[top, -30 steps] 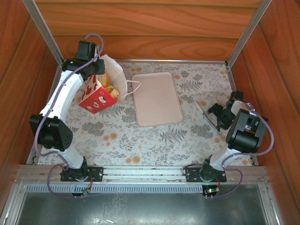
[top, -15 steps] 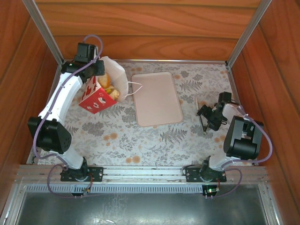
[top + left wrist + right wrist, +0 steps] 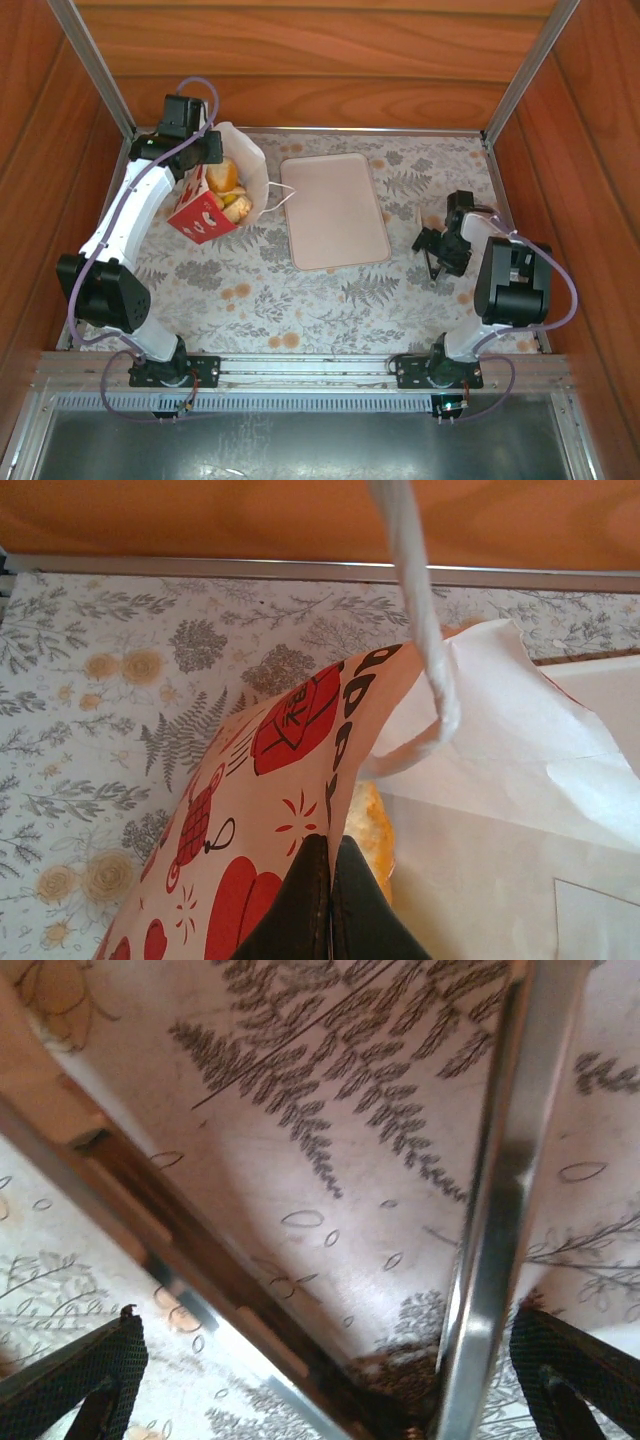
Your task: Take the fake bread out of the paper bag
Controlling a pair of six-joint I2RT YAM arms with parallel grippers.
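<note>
we noted the left claw pinched shut on the rim of the paper bag, which sat tilted at the far left of the counter, its mouth open toward the tray just beside it. the fake bread lay inside the bag, with golden pieces showing at the mouth. the right claw stood wide open, low over the counter's right side, well apart from the bag.

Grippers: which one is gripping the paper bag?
The left gripper: shut on the paper bag at its rim. The right gripper is open, well away from it.
</note>
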